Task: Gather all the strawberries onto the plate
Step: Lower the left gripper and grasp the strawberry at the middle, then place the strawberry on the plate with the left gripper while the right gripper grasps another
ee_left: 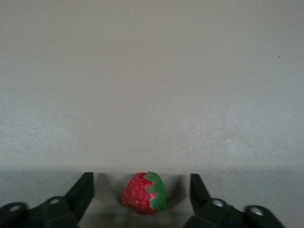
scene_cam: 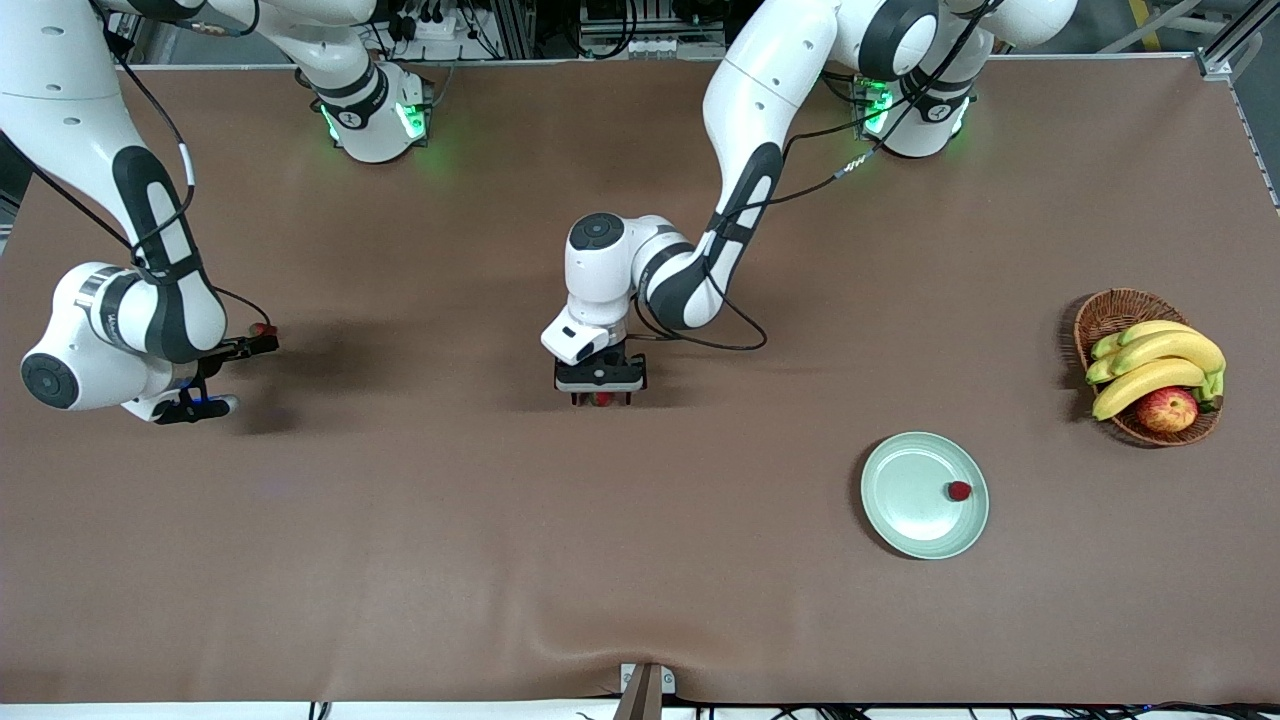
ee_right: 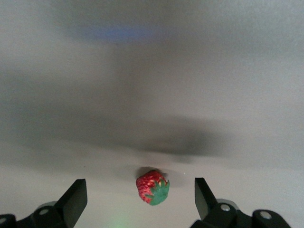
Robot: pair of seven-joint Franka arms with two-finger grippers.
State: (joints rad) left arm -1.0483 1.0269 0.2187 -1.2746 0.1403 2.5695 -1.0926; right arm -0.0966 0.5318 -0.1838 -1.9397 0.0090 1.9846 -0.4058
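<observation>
**Figure: front view with 2 wrist views; clock positions read on the front view, 12 o'clock at the robots' bases.**

I see the left gripper (scene_cam: 600,398) low over the middle of the table (scene_cam: 640,560). Its fingers (ee_left: 83,192) are released and stand on either side of strawberry 1 (ee_left: 143,194). In the left wrist view a gap shows on each side of the berry, so nothing is grasped. Strawberry 1 lies on the cloth, green top tilted to one side.

At 9 o'clock I see the right gripper (scene_cam: 228,377), tilted above the table toward the right arm's end. Its fingers (ee_right: 76,194) are also spread apart and grasp nothing. Strawberry 2 (scene_cam: 262,328) lies on the cloth close to the tip of 1 finger. In the right wrist view it shows between the 2 fingers, clear of both.

The plate (scene_cam: 900,470) sits at 4 o'clock, nearer to the front camera than both grippers. Strawberry 3 (scene_cam: 959,490) rests in it at the plate's own 3 o'clock, just inside the rim.

At 3 o'clock stands a wicker basket (scene_cam: 1110,312) holding bananas (scene_cam: 1160,362) and an apple (scene_cam: 1167,408).
</observation>
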